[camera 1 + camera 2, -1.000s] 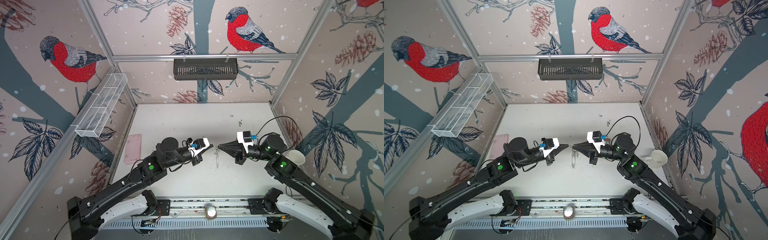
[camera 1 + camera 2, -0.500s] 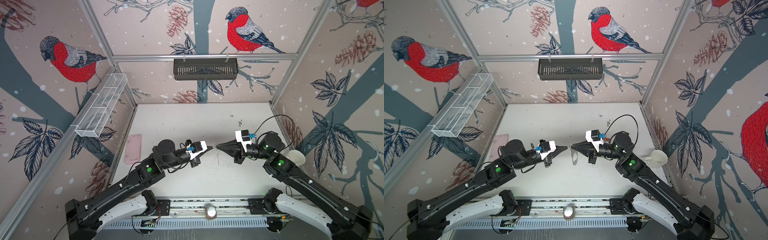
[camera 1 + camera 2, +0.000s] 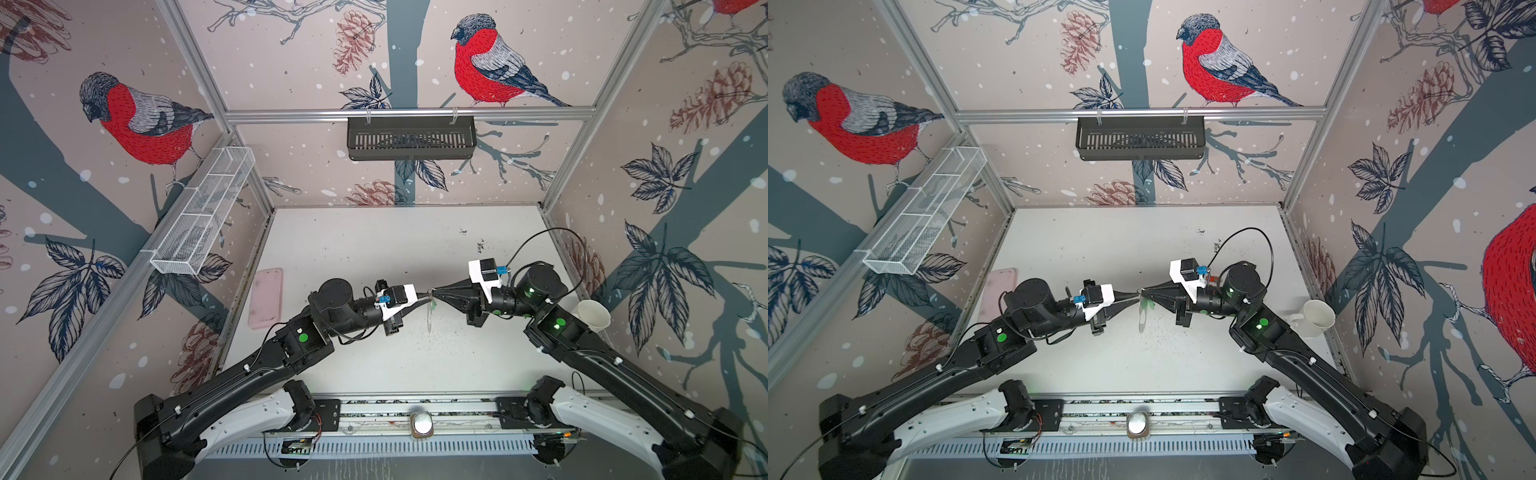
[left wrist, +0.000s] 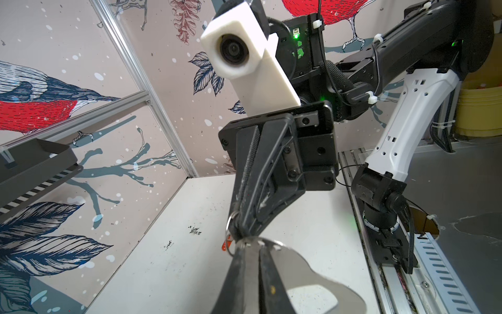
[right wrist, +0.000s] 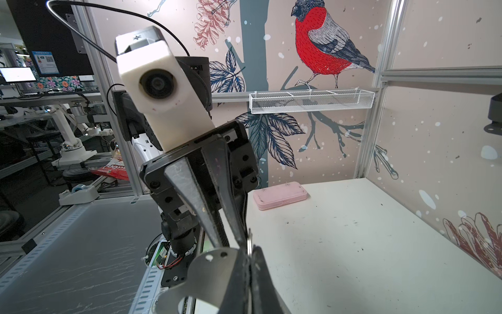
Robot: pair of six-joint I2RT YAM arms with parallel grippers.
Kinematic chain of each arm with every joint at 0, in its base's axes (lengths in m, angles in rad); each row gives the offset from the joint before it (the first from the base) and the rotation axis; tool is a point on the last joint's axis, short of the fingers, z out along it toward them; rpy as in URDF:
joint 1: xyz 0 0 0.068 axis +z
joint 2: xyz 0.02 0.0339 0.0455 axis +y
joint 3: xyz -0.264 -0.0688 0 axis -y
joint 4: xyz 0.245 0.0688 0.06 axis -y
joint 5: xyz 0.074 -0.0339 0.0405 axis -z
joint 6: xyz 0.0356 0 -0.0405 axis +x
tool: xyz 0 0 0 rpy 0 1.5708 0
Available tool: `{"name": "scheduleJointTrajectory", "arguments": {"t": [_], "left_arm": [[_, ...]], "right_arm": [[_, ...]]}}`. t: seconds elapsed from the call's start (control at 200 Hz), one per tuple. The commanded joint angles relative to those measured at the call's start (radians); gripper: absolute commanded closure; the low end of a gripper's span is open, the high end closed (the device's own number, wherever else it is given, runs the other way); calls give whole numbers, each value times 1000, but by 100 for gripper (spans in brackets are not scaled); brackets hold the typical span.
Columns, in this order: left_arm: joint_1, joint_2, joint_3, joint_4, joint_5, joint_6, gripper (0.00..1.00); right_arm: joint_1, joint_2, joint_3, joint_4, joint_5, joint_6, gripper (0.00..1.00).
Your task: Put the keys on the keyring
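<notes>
My two grippers meet tip to tip in mid-air over the middle of the table. The keyring, a flat grey plate with an oval cutout and small edge holes, hangs below them, edge-on in both top views. My right gripper is shut on a small metal ring at the plate's holed edge. My left gripper is at the same edge, slightly open and not pinching it. A key's red-orange tag hangs by the ring. A green tag shows beside the plate. The key blades are hidden.
A pink case lies by the left wall. A white cup stands at the right edge behind the right arm. A black basket hangs on the back wall and a white mesh tray on the left wall.
Both grippers have stayed tip to tip with the plate hanging between them. The left arm's wrist has shifted slightly and the right gripper has edged a little left.
</notes>
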Motion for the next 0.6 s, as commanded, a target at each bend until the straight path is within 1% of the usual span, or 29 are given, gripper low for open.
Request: {"name": "scheduleJointTrajectory", "arguments": {"t": [0.0,0.295,0.595], "left_arm": [[1,3,9,43,-12,11,85],[1,-12,5,36,-59,12,83],[1,-18,7,19,-77,12,83]], "right_arm": [[1,2,13,50,-33,10,100],[1,0,13,38,-29,-1,100],[1,3,10,40,-36,5,100]]}}
